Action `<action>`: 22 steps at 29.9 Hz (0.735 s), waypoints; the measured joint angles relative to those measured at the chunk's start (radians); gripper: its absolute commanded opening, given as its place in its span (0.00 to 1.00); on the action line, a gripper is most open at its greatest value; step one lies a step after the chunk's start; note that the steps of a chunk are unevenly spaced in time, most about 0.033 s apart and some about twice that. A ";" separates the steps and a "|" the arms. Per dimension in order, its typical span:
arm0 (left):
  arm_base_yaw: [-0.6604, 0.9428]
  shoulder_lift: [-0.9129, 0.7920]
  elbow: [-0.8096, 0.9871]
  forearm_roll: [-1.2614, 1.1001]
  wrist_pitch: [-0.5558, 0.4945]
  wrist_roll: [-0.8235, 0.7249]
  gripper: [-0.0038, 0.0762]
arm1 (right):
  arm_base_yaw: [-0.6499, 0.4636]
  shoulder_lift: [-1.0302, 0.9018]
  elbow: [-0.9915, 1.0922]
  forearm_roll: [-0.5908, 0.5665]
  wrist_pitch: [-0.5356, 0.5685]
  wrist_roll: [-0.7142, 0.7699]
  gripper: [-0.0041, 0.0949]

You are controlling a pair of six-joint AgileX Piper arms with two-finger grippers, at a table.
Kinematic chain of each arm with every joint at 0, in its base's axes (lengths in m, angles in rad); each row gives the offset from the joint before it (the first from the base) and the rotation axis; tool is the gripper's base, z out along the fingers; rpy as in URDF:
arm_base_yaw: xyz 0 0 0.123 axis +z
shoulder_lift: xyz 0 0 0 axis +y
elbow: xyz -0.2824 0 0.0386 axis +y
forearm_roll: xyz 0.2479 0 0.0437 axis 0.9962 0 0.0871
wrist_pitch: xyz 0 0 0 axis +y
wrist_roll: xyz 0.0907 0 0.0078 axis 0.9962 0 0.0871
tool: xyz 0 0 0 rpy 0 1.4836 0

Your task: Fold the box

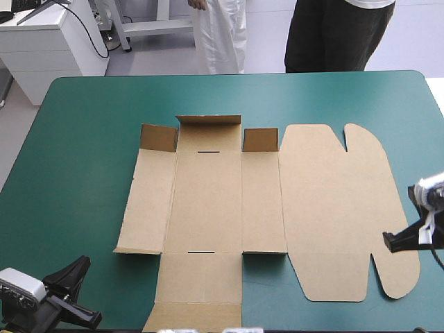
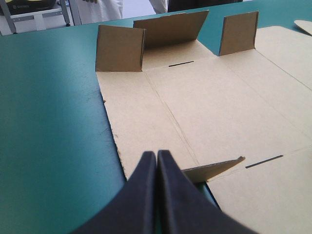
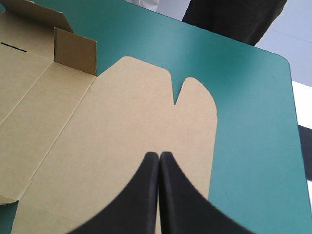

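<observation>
Brown box (image 1: 229,201), just one

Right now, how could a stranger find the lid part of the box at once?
On the teal-green table lies the unfolded brown box. Its lid is the widest panel, at the right end. Only it has rounded corners and two notches.

The box (image 1: 208,201) is running past the high view's lower edge at its near flap; the left gripper (image 2: 156,153), fingers pressed together, is hiding part of the left panel's near edge in its wrist view; the right gripper (image 3: 159,153), likewise closed, is masking the near margin of the lid (image 3: 136,112); both wrist views are cropping the sheet.
</observation>
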 measured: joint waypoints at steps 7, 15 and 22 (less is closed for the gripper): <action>0.000 0.000 0.000 0.000 0.000 0.000 0.04 | 0.000 -0.243 0.340 0.000 -0.131 0.059 0.02; 0.000 0.000 0.000 0.000 0.000 0.000 0.06 | 0.000 -0.397 0.569 0.001 -0.232 0.115 0.02; 0.000 0.000 0.000 0.000 0.000 0.000 0.48 | 0.000 -0.417 0.597 0.012 -0.273 0.123 0.02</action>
